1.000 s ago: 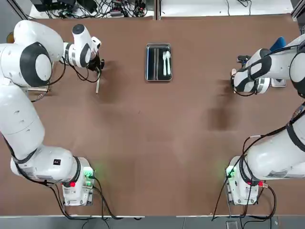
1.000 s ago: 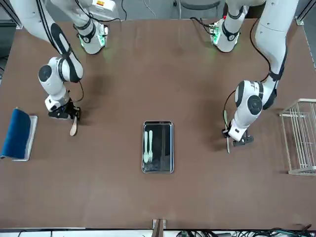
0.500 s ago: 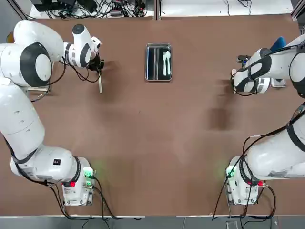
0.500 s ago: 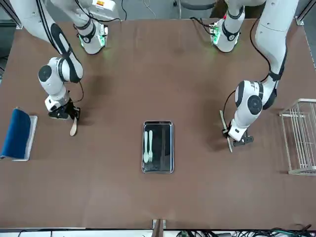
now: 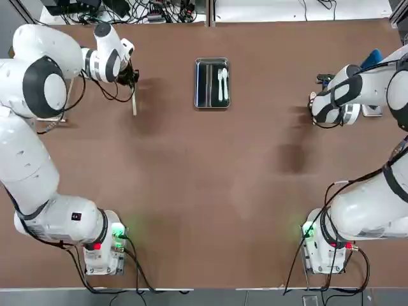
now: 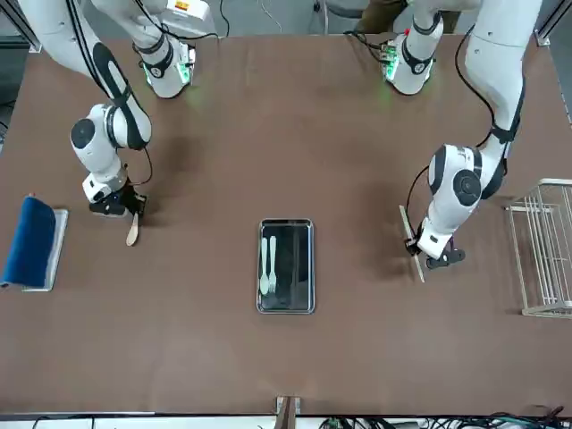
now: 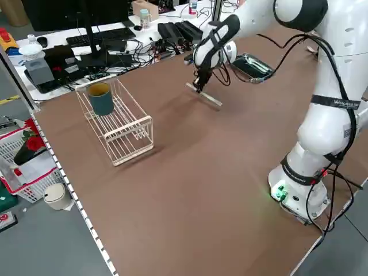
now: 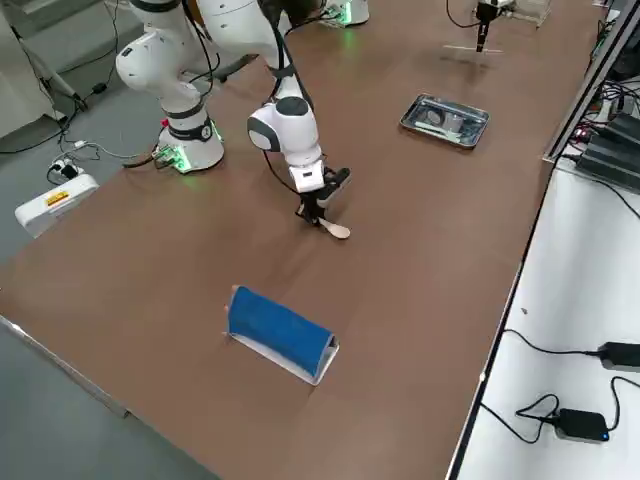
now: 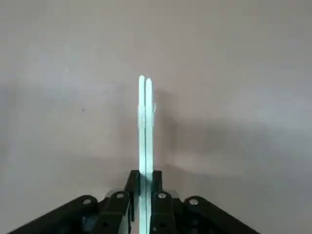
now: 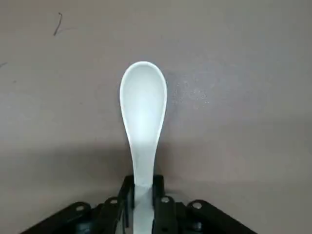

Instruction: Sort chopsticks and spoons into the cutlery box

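Where your left hand (image 9: 144, 195) pinches shut, you have the chopsticks (image 9: 145, 126) clamped partway along: two thin, straight, pale sticks lying flush side by side and reaching out from the black fingers (image 9: 161, 197) over the matte brown bench (image 5: 210, 178). In the top view that hand sits at the far left of the bench, its white rounded wrist bent downward, with the sticks pointing back toward the arm bases. Your right hand (image 10: 144, 195) is likewise clenched, here on the narrow handle of a spoon (image 10: 143, 109), smooth and pale, with a long oval bowl facing up; in the right side view the bowl lies at the bench surface just beyond the fingers, though you cannot tell whether it touches. That hand is at the far right of the bench, its forearm folded low and the wrist pointing down. Between the two hands, near the far edge, the cutlery box (image 5: 211, 83) is a small rectangular shiny metal tray with a dark inside split lengthwise; two small white pieces of cutlery (image 5: 222, 83) lie side by side in its right-hand part. Beyond your left hand a white wire rack (image 7: 118, 123) holds a teal cup (image 7: 101, 98), and beyond your right hand a blue roll (image 8: 278, 325) rests on a pale holder.
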